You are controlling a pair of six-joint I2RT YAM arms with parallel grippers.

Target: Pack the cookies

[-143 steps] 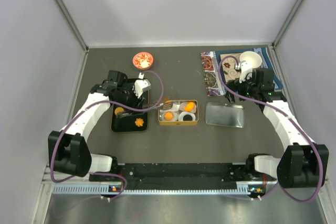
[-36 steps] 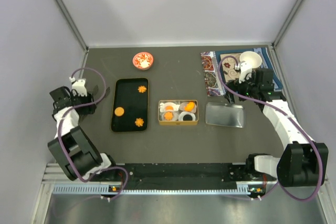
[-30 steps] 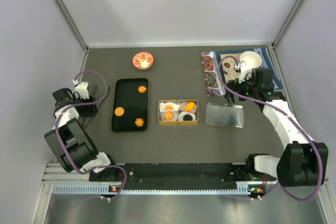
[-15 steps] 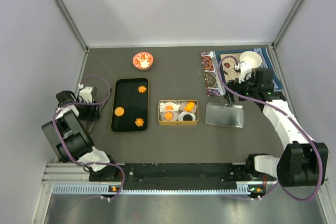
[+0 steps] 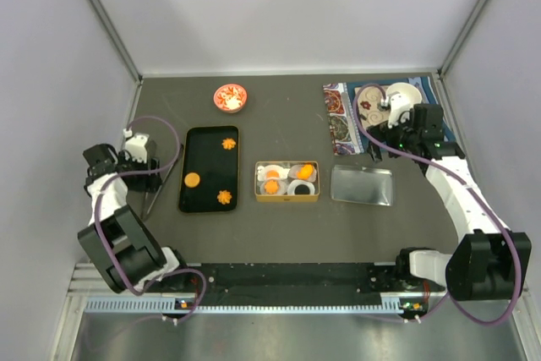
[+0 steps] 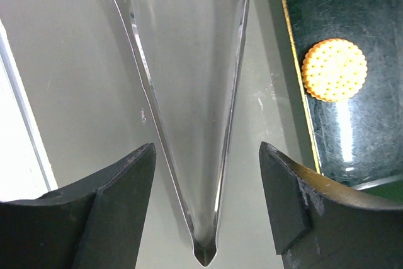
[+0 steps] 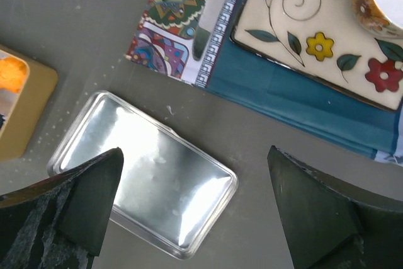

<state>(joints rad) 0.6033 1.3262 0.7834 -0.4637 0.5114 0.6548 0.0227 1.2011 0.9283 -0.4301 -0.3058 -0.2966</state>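
**A:** Top: three cookies (image 5: 192, 180) on tray (image 5: 207, 162), others in tin (image 5: 287, 199). The left gripper (image 5: 150, 171) is just left of the tray, clear of them.

**B:** Left wrist: jaws wide, nothing held; tongs (image 6: 189, 124) lie loose between them. Round cookie on tray, off to the right. Risk: pinch near the hinge and tongs tip or slip.

**A:** Right wrist: right gripper (image 7: 194, 154) wide open, empty, over lid (image 7: 145, 174). Cookies only in tin corner at far left. Risk: lidding before tray's cleared.

The left arm (image 5: 103, 192) sits folded tight near its base, left gripper (image 6: 206, 150) spread wide. The right arm (image 5: 461, 196) stretches forward, right gripper (image 7: 194, 152) even wider.
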